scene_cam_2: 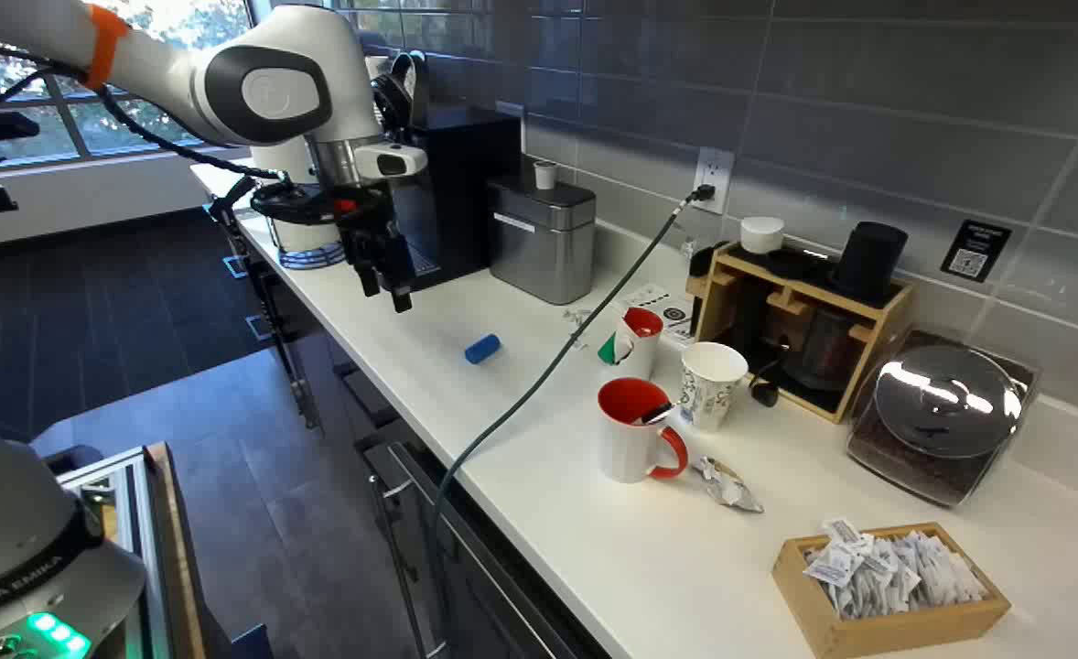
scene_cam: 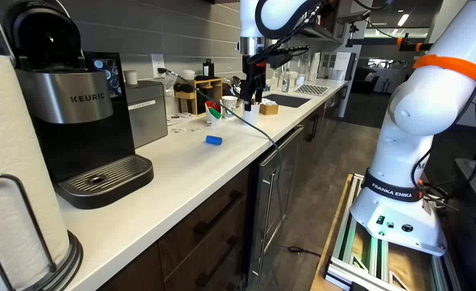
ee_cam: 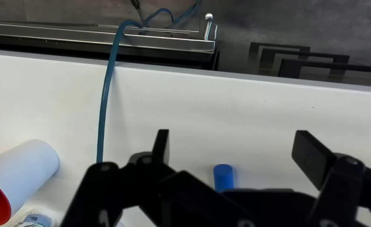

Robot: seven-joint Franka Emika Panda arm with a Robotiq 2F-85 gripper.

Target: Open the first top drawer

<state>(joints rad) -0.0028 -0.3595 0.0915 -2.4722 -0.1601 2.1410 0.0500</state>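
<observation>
The top drawer (scene_cam: 205, 214) has a dark brown front under the white counter, left of the steel-framed appliance in an exterior view. Its front sits flush with the cabinet, so it is shut, and its inside is hidden. Its dark bar handle (scene_cam: 217, 213) shows there, with another dark drawer front below. In the wrist view several black handles stick out past the counter edge at upper right, the nearest being the top drawer handle (ee_cam: 333, 64). My gripper (ee_cam: 231, 142) is open and empty. In both exterior views it (scene_cam: 253, 103) (scene_cam_2: 387, 297) hangs above the counter, away from the drawer.
A blue cylinder (ee_cam: 223, 178) lies on the counter (scene_cam_2: 393, 343) below my gripper. A cable (scene_cam_2: 539, 384) crosses the counter and hangs over its edge. Mugs (scene_cam_2: 626, 439) stand nearby. The coffee machine (scene_cam: 80, 97) and the steel appliance handle (scene_cam: 267, 214) also stand close.
</observation>
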